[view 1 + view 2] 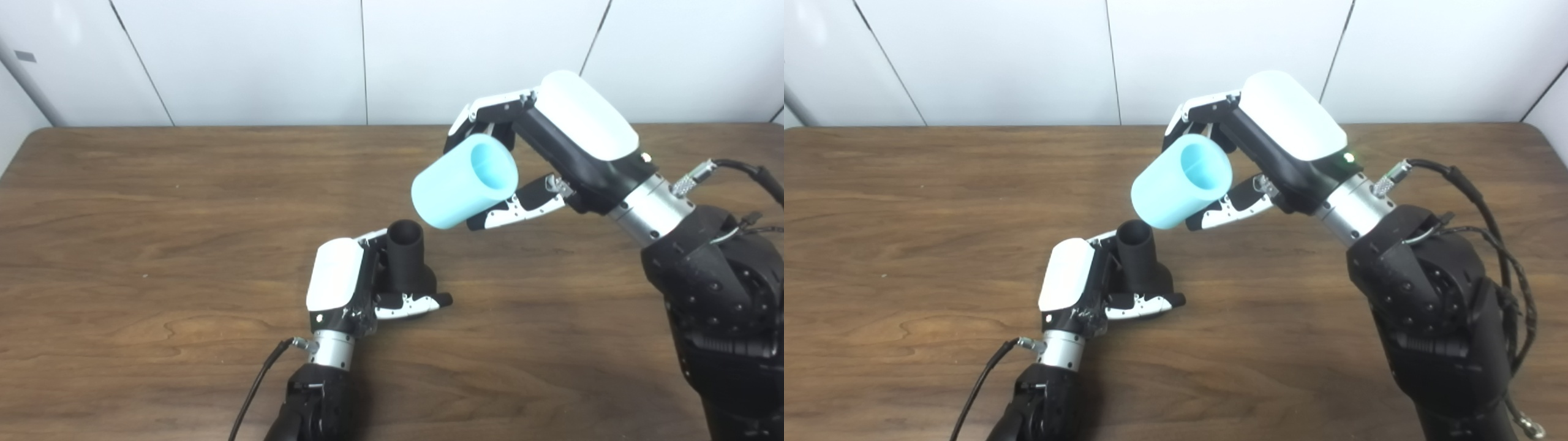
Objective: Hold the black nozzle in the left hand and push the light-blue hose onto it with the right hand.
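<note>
The black nozzle [407,254] stands upright on the wooden table [153,245], its round open tube pointing up and slightly back. My left hand [349,282] is shut on its wider base, thumb across the front. The light-blue hose [463,181], a short thick tube, hangs tilted in the air just above and to the right of the nozzle's mouth. My right hand [545,153] is shut on it, fingers over its far side and thumb beneath. The hose's lower end is close to the nozzle's top but apart from it.
A white panelled wall [367,61] rises behind the table's far edge. Black cables [753,177] trail from the right wrist, and another cable [263,380] runs from the left wrist across the near table.
</note>
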